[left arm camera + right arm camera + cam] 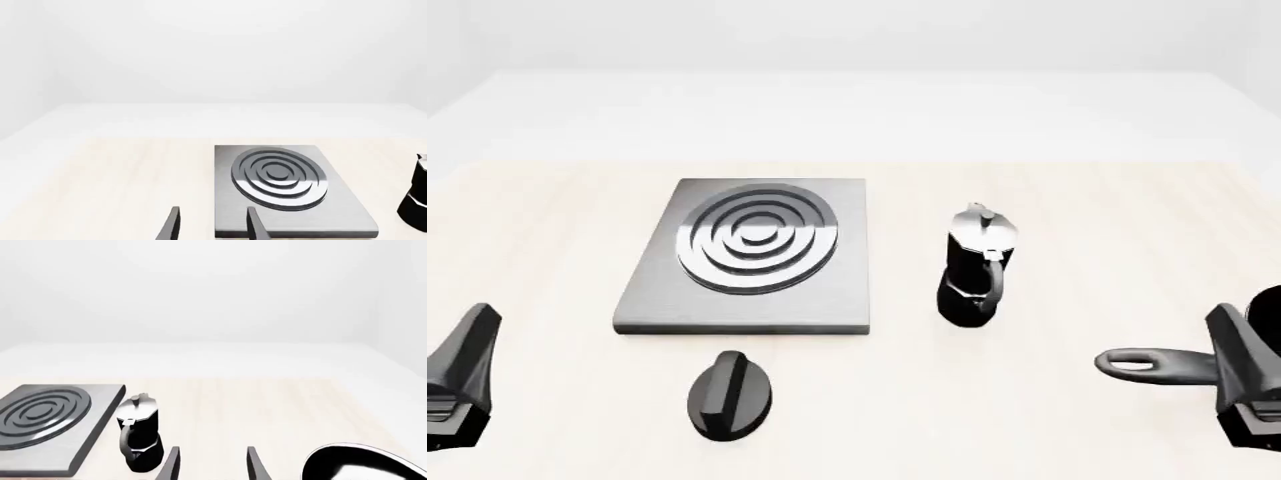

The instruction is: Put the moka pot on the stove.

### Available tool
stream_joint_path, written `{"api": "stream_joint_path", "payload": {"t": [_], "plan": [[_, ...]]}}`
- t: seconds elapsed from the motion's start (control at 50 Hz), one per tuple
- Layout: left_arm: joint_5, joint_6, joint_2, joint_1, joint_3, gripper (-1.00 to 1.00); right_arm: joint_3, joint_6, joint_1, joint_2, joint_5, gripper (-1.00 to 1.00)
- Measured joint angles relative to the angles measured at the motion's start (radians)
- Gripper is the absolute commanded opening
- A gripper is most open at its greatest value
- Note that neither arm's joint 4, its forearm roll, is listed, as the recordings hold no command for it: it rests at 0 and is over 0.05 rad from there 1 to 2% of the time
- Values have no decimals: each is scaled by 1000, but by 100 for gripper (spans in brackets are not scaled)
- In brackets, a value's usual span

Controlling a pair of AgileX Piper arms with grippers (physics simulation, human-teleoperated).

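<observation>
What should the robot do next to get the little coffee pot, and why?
Probably reach the right gripper forward and a little left toward the moka pot. Its fingers are open and hold nothing, the pot stands upright on the table just right of the stove, and the right arm is nearer to it.

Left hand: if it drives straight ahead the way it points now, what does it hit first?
Probably the stove. The left hand is open, and one finger already overlaps the stove's near corner in the left wrist view. If it travels above the slab it meets only bare table; height is unclear.
</observation>
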Motion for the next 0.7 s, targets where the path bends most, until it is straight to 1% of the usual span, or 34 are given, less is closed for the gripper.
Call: {"api": "stream_joint_path", "payload": {"t": [0.16, 0.34, 0.7], "plan": [[0, 0, 0, 0, 0, 100, -2, -3, -1, 5, 4, 100], [0, 0, 0, 0, 0, 100, -9, -13, 13, 31, -16, 100], [0, 0, 0, 0, 0, 100, -32, -41, 78, 114, -71, 100]]}}
